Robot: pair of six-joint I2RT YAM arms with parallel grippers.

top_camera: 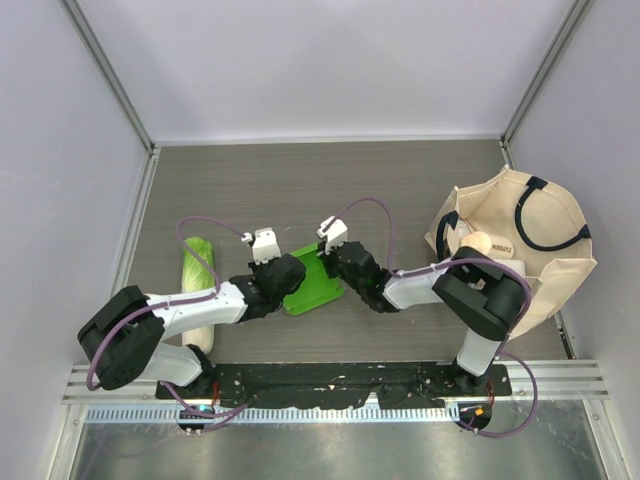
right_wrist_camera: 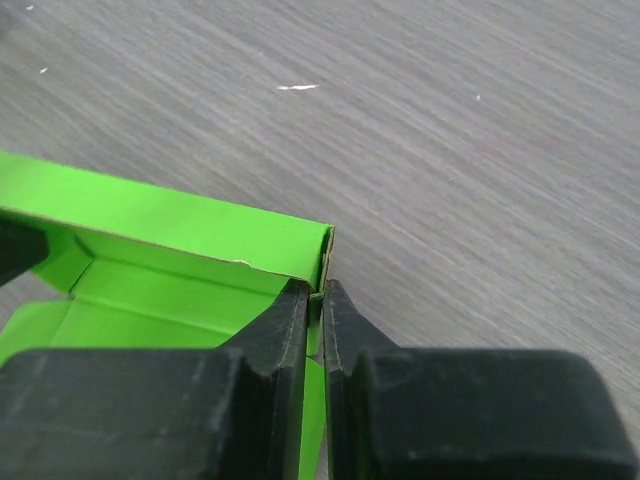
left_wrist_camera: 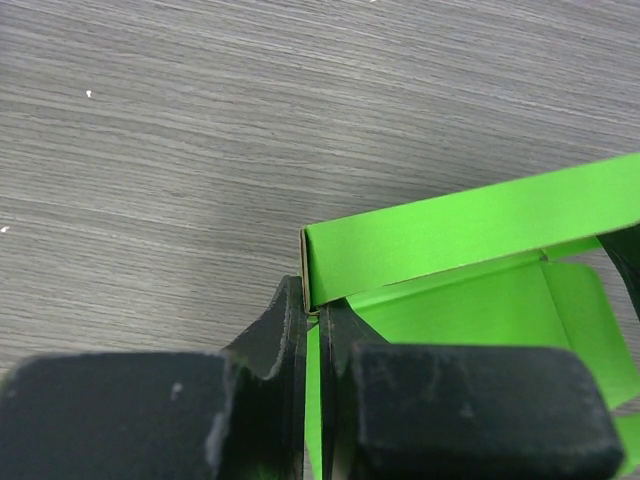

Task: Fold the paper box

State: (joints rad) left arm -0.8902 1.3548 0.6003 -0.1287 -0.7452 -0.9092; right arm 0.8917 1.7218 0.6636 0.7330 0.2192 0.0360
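Observation:
The paper box (top_camera: pixel 316 287) is bright green cardboard lying on the table between the two arms, its far wall folded upright. In the left wrist view my left gripper (left_wrist_camera: pixel 316 316) is shut on the left end of the box's (left_wrist_camera: pixel 470 228) far wall at the far corner. In the right wrist view my right gripper (right_wrist_camera: pixel 317 296) is shut on the right end of the far wall at the opposite far corner of the box (right_wrist_camera: pixel 180 225). From above, the left gripper (top_camera: pixel 297 273) and right gripper (top_camera: pixel 336 268) meet the box from either side. The box floor shows between them.
A long pale-green cabbage (top_camera: pixel 200 272) lies to the left, beside the left arm. A beige tote bag (top_camera: pixel 545 262) with black handles stands at the right, a peach-coloured object (top_camera: pixel 478 243) at its mouth. Grey walls enclose the wood-grain table (top_camera: pixel 300 190).

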